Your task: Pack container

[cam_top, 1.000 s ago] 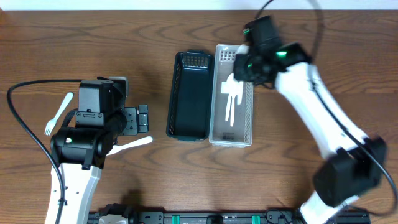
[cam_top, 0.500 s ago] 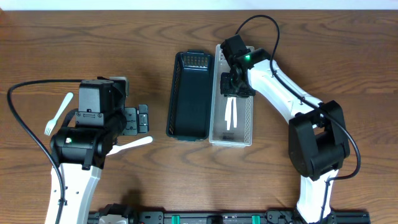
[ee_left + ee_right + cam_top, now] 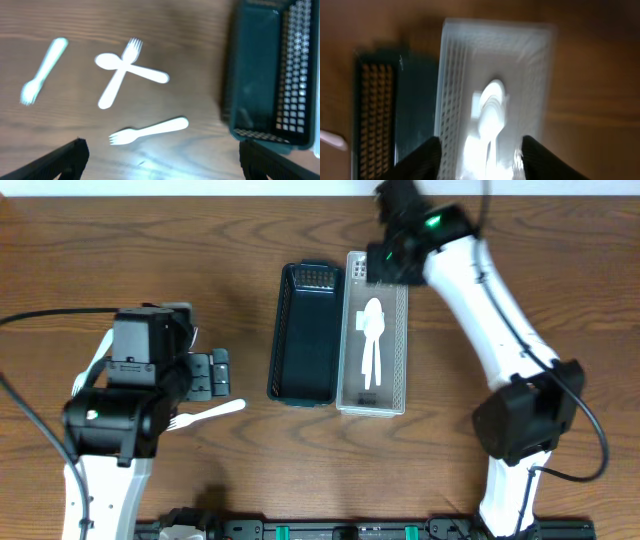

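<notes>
A white mesh basket [image 3: 399, 370] holds white plastic spoons [image 3: 371, 340]; it also shows in the right wrist view [image 3: 455, 90] with the spoons [image 3: 490, 107]. A dark mesh basket [image 3: 290, 350] stands beside it, empty, and shows in the left wrist view [image 3: 250, 75]. White forks and a spoon lie on the table at left: one fork [image 3: 150, 129], a crossed fork and spoon [image 3: 127, 72], another fork [image 3: 42, 70]. My left gripper [image 3: 160, 160] is open above the table near the forks. My right gripper [image 3: 480, 160] is open and empty above the white basket's far end.
The wooden table [image 3: 500, 240] spreads around both baskets. A white fork [image 3: 215, 412] lies beside the left arm. The right arm [image 3: 480, 290] reaches across the back right of the table.
My right gripper has risen out of the white basket toward its far end, leaving spoons in it. My left arm has shifted slightly left.
</notes>
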